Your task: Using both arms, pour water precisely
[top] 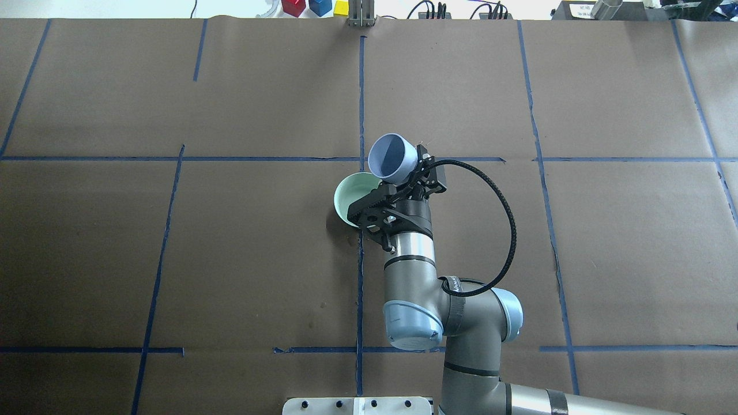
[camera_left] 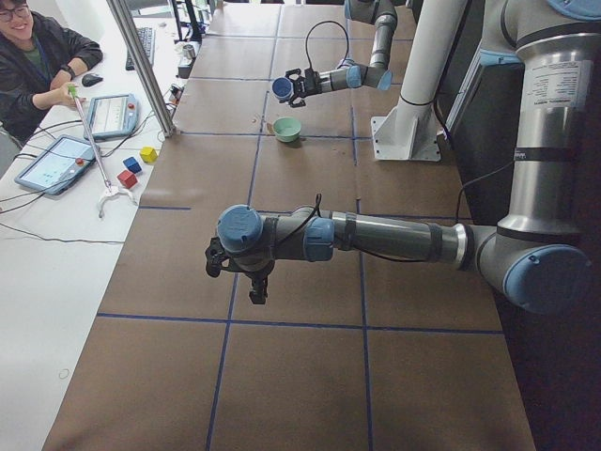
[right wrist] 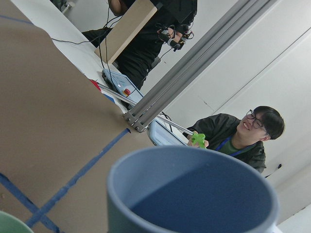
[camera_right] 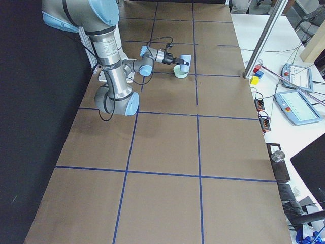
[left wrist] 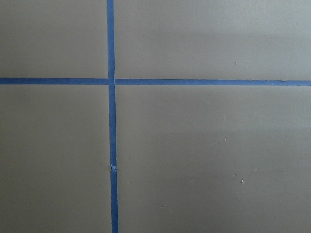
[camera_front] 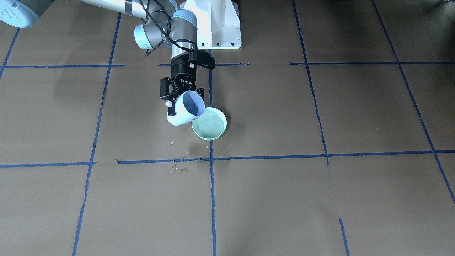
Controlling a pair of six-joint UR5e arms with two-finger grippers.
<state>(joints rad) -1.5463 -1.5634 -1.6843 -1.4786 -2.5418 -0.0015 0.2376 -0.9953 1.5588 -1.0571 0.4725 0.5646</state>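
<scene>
My right gripper [camera_front: 185, 102] is shut on a pale blue cup [camera_front: 187, 109] and holds it tilted, mouth over the near rim of a mint-green bowl [camera_front: 221, 117] on the brown paper. The water shows as a faint sheen in the bowl [camera_front: 209, 127] and as spilled drops on the paper [camera_front: 177, 168]. From overhead the cup [top: 392, 157] sits beside the bowl [top: 346, 199], with the right gripper [top: 403, 177] behind it. The right wrist view shows the cup's open mouth [right wrist: 194, 194]. My left gripper [camera_left: 246, 274] hangs over bare paper far from the bowl; it is wide open.
The white pedestal [camera_front: 217, 25] stands just behind the bowl. Blue tape lines [left wrist: 112, 145] grid the table. Coloured blocks [top: 305, 7] lie at the far edge. An operator [camera_left: 38, 56], tablets [camera_left: 56, 162] and a metal post [camera_left: 141, 66] are along the far side.
</scene>
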